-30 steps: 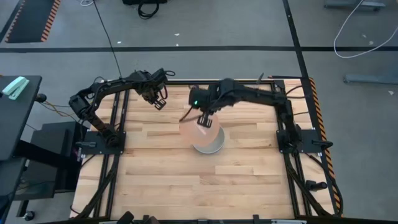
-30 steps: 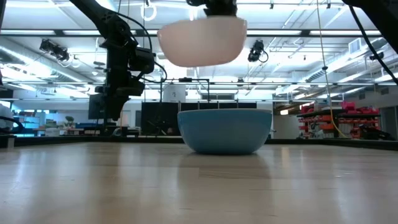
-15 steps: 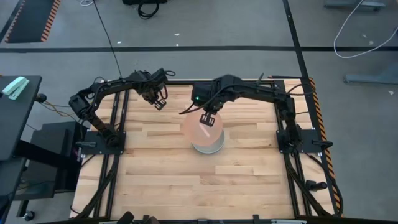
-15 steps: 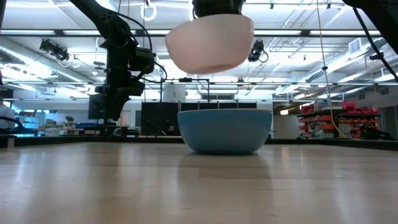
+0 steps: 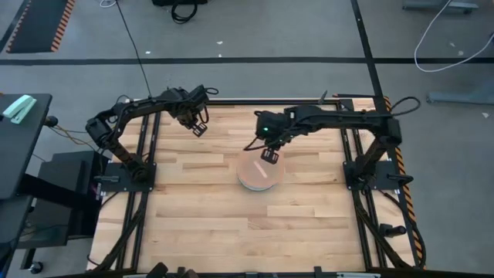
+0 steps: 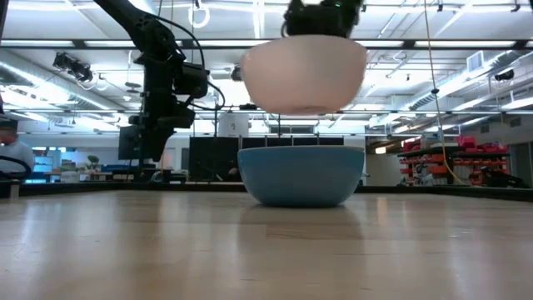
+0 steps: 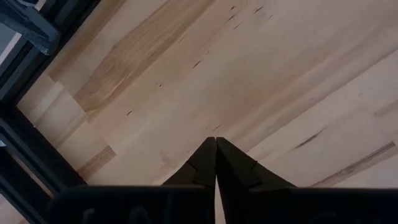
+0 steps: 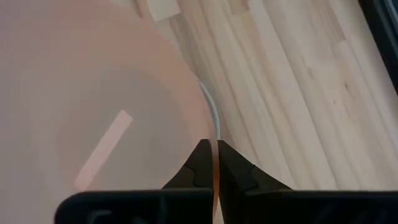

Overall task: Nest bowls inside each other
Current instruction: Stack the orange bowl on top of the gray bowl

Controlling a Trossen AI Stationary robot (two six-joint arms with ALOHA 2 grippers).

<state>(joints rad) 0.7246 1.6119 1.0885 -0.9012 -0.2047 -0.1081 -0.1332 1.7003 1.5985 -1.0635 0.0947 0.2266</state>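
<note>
Low view: pink bowl (image 6: 304, 77) pinched by its rim in right gripper (image 8: 214, 163), hanging just above blue bowl (image 6: 301, 174); likely light, thin, slick plastic, best held at rim.

A blue bowl (image 6: 301, 174) is sitting on the wooden table (image 6: 266, 250) at the middle of the scene. A pale pink bowl (image 6: 304, 75) is hanging in the air directly above it, upright, with a clear gap between its bottom and the blue bowl's rim. The right gripper (image 6: 323, 18) is holding the pink bowl from above at its rim, though its fingers are hard to make out. To the left and farther back, the left arm (image 6: 162, 83) is hanging above the table. At the far left edge, a person in a white top (image 6: 12, 154) is partly showing in the room behind.
</note>
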